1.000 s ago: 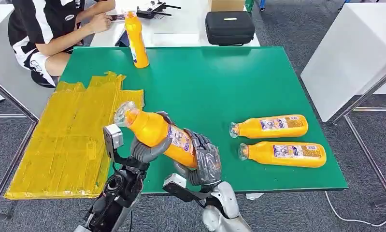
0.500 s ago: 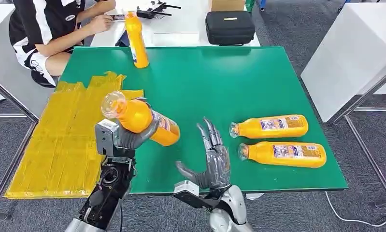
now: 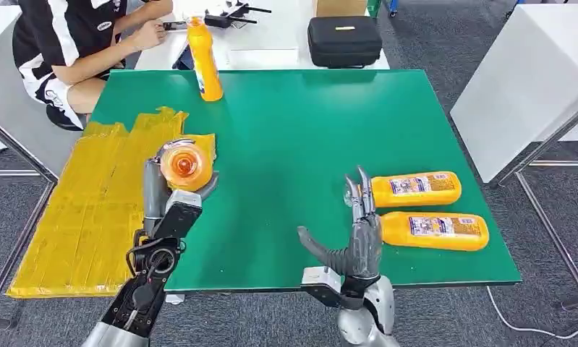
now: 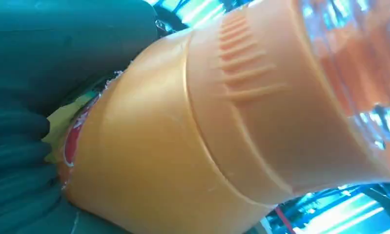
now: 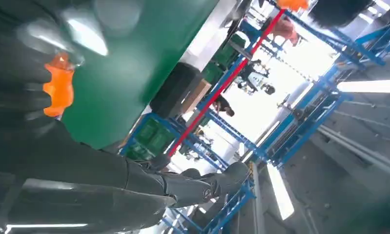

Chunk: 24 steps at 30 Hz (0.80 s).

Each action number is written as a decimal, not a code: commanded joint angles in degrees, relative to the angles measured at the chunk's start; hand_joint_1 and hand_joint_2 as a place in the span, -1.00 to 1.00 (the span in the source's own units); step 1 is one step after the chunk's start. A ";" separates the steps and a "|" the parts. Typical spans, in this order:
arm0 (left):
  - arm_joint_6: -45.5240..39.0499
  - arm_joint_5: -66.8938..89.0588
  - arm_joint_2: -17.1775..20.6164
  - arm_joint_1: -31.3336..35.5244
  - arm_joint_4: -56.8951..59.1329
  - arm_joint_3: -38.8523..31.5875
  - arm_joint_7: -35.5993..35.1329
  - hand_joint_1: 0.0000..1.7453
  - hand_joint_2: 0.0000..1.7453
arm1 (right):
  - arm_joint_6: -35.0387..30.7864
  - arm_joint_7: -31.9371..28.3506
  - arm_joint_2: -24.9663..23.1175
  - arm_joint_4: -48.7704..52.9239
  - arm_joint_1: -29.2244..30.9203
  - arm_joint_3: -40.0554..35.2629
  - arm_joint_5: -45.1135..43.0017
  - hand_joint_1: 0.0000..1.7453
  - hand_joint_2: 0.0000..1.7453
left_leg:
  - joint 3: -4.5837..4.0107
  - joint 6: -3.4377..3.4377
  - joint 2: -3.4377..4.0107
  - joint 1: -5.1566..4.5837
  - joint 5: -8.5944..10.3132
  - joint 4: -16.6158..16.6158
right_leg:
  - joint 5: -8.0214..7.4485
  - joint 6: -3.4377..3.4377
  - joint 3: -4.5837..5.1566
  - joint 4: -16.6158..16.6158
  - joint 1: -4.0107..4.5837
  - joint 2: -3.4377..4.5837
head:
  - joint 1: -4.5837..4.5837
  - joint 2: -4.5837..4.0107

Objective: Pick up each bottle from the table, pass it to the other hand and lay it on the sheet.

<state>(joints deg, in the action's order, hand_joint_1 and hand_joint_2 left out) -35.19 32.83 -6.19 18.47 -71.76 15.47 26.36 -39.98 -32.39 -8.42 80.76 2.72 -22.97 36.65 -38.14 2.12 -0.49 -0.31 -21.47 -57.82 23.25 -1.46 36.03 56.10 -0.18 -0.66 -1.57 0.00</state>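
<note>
left robot hand (image 3: 171, 189): wrapped around held bottle (image 3: 185, 165), raised above the desk's left edge where the yellow sheet (image 3: 90, 210) begins; cap end faces the head camera
held bottle, wrist cam: orange body (image 4: 193, 146) up close, fingers (image 4: 17, 161) against it
right robot hand (image 3: 359, 238): holds nothing, fingers spread and pointing up, thumb out to the side, near the desk's front edge
lying bottles: two on their sides near the right edge, far one (image 3: 405, 189), near one (image 3: 425, 231); right robot hand just beside their cap ends
standing bottle (image 3: 204, 60): upright at the back left corner
desk (image 3: 300, 137): green top
person (image 3: 69, 43): seated beyond the back left corner
</note>
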 commanded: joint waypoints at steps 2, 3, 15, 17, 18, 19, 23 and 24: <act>-0.45 0.58 1.88 2.62 4.01 0.45 -0.44 1.00 1.00 | -0.02 -0.23 -0.14 0.48 -0.06 3.27 -0.35 -1.00 1.00 | 0.15 -0.08 -0.01 0.01 -0.04 0.03 | 0.06 0.01 -0.15 -0.02 0.00 0.00 | 0.02 0.00; -2.57 4.89 2.14 2.95 4.89 0.97 -1.68 1.00 1.00 | -0.02 -0.25 -0.36 0.70 -0.20 3.65 -0.13 -1.00 1.00 | 0.30 -0.13 0.00 0.05 -0.12 -0.02 | 0.14 0.03 -0.31 0.00 0.04 0.01 | 0.00 0.00; -2.57 4.89 2.14 2.95 4.89 0.97 -1.68 1.00 1.00 | -0.02 -0.25 -0.36 0.70 -0.20 3.65 -0.13 -1.00 1.00 | 0.08 -0.06 0.00 0.02 -0.02 0.02 | 0.02 0.01 -0.09 -0.03 0.01 0.01 | 0.00 0.00; -4.30 10.51 2.38 3.23 5.68 1.28 -4.06 1.00 1.00 | -0.02 -0.38 -0.61 0.79 -0.39 4.37 0.38 -1.00 1.00 | 0.20 -0.10 -0.01 0.04 -0.07 0.01 | 0.08 0.02 -0.22 -0.02 0.03 0.00 | 0.02 0.00; -4.30 10.51 2.38 3.23 5.68 1.28 -4.06 1.00 1.00 | -0.02 -0.38 -0.61 0.79 -0.39 4.37 0.38 -1.00 1.00 | 0.15 -0.08 -0.01 0.02 -0.04 0.03 | 0.06 0.02 -0.16 -0.02 0.01 0.00 | 0.00 0.00; -4.81 21.89 1.78 2.99 5.66 -0.64 -8.46 1.00 1.00 | -0.02 -0.29 -0.88 0.35 -0.36 4.96 0.65 -1.00 1.00 | 0.30 -0.12 -0.01 0.05 -0.11 0.00 | 0.13 0.03 -0.32 -0.02 0.03 0.00 | 0.02 0.00; -4.81 24.91 1.74 2.95 5.52 -1.27 -9.07 1.00 1.00 | -0.02 -0.23 -0.87 0.10 -0.22 5.03 0.50 -1.00 1.00 | 0.20 -0.09 0.04 0.04 -0.07 0.01 | 0.07 0.02 -0.21 -0.03 0.03 0.05 | 0.02 0.00; -4.81 24.91 1.74 2.95 5.52 -1.27 -9.07 1.00 1.00 | -0.02 -0.23 -0.87 0.10 -0.22 5.03 0.50 -1.00 1.00 | 0.36 -0.14 0.03 0.05 -0.16 -0.03 | 0.16 0.03 -0.38 -0.01 0.04 0.05 | 0.00 0.00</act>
<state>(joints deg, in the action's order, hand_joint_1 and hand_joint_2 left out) -39.67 53.67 -5.16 18.91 -70.03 15.45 18.67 -40.00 -32.46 -9.29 82.03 1.69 -19.93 37.35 -38.14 2.12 -0.49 -0.30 -21.46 -57.82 23.25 -1.46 36.03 56.10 -0.18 -0.66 -1.57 0.00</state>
